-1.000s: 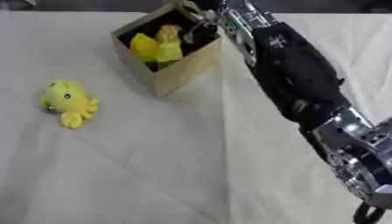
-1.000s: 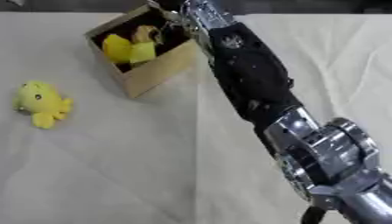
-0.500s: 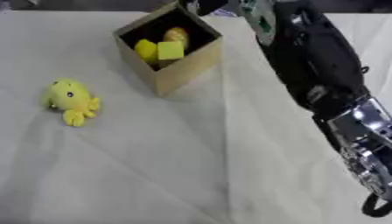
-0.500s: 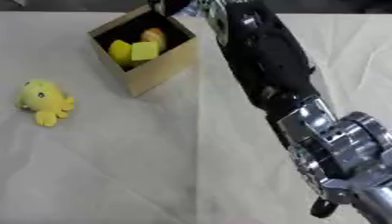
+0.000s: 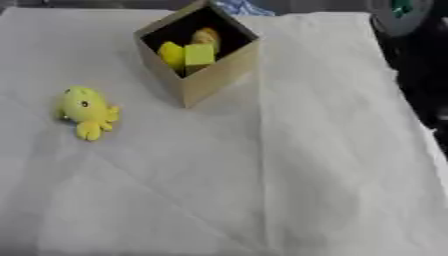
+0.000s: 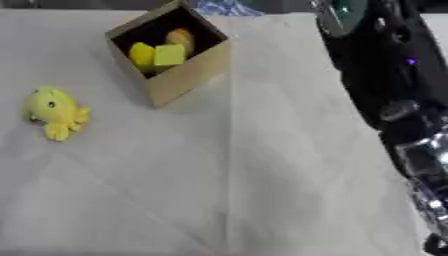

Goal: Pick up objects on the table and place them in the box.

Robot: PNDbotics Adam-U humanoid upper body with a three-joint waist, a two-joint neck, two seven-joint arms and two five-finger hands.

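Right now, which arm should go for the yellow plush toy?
Probably the left, though it shows in neither view. The yellow plush toy lies on the robot's left side of the table, left of the box. The right arm sits along the far right edge and would have to cross over.

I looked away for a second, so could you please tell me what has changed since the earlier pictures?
The right arm has drawn back from over the box to the table's right edge; its hand is out of view. The box, the yellow pieces in it and the yellow plush toy stayed put.
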